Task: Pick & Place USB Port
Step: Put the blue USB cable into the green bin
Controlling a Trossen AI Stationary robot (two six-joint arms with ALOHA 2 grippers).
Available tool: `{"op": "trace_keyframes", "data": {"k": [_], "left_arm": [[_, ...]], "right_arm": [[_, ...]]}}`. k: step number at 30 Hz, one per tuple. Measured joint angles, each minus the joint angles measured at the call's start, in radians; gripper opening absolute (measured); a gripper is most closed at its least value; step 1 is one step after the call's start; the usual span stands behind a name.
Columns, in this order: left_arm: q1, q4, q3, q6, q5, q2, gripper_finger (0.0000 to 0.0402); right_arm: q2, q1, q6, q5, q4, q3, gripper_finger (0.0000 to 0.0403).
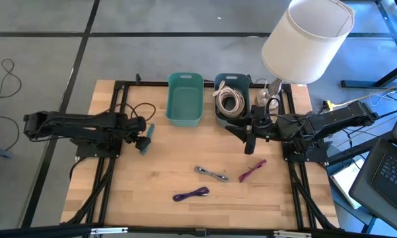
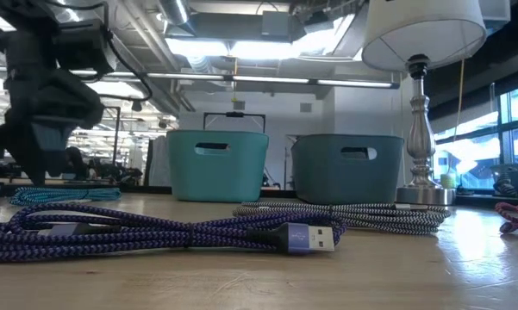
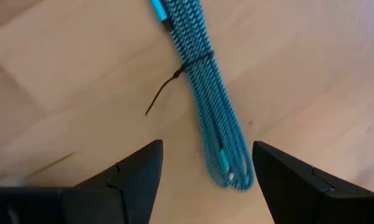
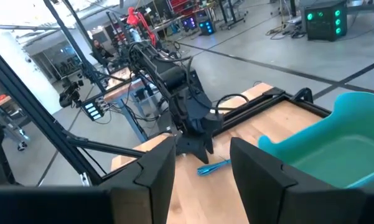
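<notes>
**Hovering over the teal cable**

Nearest the low camera lies the purple cable (image 2: 155,234). Farther in, the left pincer (image 3: 205,168) hangs wide over the teal cable (image 3: 208,93) on the surface (image 1: 158,165), not yet gripping: approach step, I judge. Next: descend, straddle the bundle, close. Beyond stand the teal bin (image 1: 184,99) and the grey bin (image 1: 232,99); the right pincer (image 4: 202,158) waits spread, empty.

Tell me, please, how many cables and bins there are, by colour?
Teal cable: 1
Purple cable: 1
Grey cable: 1
Red cable: 1
White cable (in the dark bin): 1
Teal bin: 1
Dark bin: 1
Total: 5 cables, 2 bins, 7 things.
</notes>
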Motion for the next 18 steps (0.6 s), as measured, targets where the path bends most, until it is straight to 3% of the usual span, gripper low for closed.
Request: {"op": "trace_keyframes", "data": {"k": [9, 18], "left_arm": [[0.009, 0.141, -0.008, 0.04, -0.106, 0.067, 0.0242], [0.036, 0.224, -0.008, 0.093, -0.139, 0.231, 0.0242]], "right_arm": [[0.0, 0.0, 0.0, 0.0, 0.0, 0.0, 0.0158], [0.001, 0.0, -0.003, 0.0, 0.003, 0.0, 0.0158]]}}
